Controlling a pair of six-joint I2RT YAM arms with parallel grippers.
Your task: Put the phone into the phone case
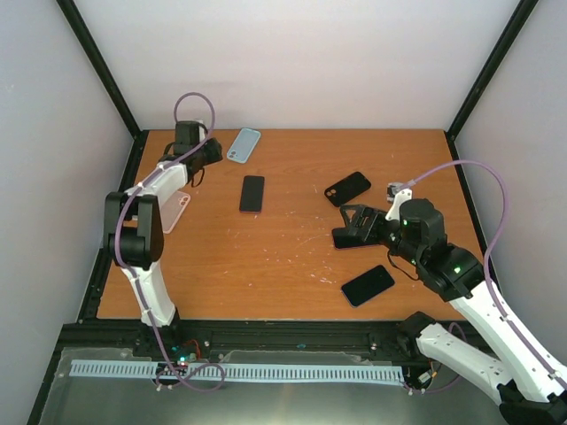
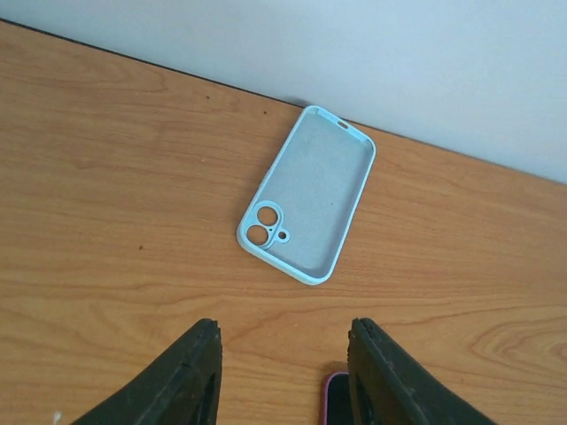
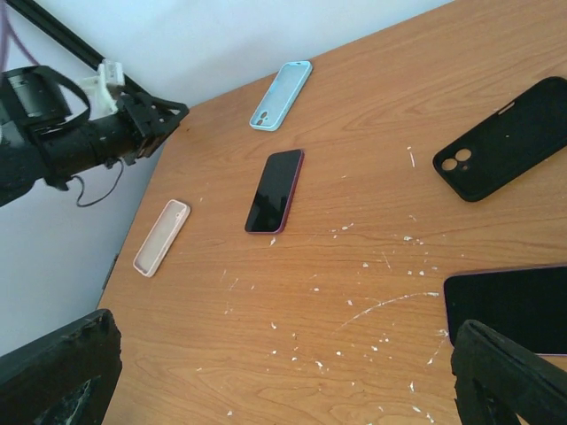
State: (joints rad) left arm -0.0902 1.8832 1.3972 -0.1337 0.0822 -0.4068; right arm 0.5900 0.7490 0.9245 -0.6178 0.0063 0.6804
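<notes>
where case lies, left gripper gapes.

Six flat things spread over the wooden table, every place called off the slim black phone in the middle.

Behind that phone and a touch to its left, near the back wall, lies the pale blue silicone phone case, with the left gripper just left of it. Left of the phone, by the table's edge, there's the pink phone case. To the phone's right lies the black phone case. In front of that case a second black phone sits by the right gripper. A third black phone lies nearest the arm bases.
</notes>
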